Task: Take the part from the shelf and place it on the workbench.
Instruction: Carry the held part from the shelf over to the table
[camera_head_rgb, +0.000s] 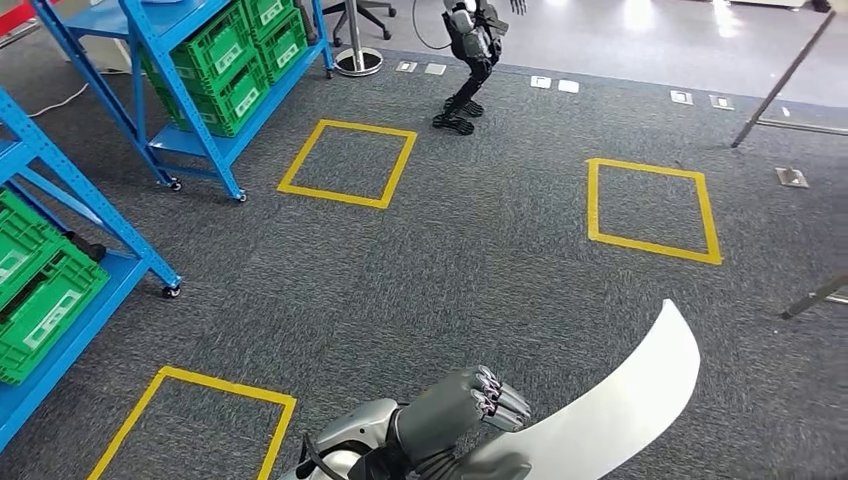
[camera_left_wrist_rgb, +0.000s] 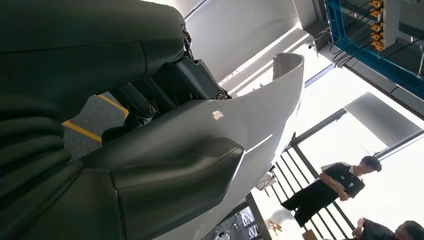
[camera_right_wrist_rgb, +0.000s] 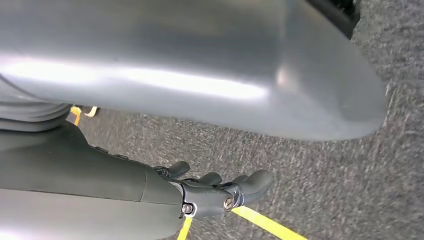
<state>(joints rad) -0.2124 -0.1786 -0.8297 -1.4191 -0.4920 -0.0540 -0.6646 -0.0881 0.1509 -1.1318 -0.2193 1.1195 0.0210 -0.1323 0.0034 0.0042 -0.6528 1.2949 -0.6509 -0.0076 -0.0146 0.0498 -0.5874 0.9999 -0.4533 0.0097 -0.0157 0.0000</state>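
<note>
Blue steel shelving sits at my far left: two racks, a near one (camera_head_rgb: 70, 200) and a farther one (camera_head_rgb: 190, 90), both stocked with green crates (camera_head_rgb: 40, 290) whose number I can't count, since some run past the picture's edge. Moving rightward across the grey carpet (camera_head_rgb: 480, 260), I count three yellow taped squares: one close to me (camera_head_rgb: 190, 420), one by the far rack (camera_head_rgb: 347, 162), one further right (camera_head_rgb: 652, 210). Another humanoid robot (camera_head_rgb: 470, 50) stands beyond them.

My left hand (camera_head_rgb: 462, 405) is wrapped around the one part (camera_head_rgb: 620, 400), a long curved white panel; the left wrist view shows my thumb (camera_left_wrist_rgb: 175, 185) pressed on its face and my fingers behind it. The panel sweeps up and away to my right.

My right hand (camera_right_wrist_rgb: 220, 190) carries nothing, its fingers loosely curled above the carpet, beneath the panel.

By my reckoning the pickup is done, as the part is off the shelf. Carrying it to the workbench, which I can't see here, and setting it down both remain.
</note>
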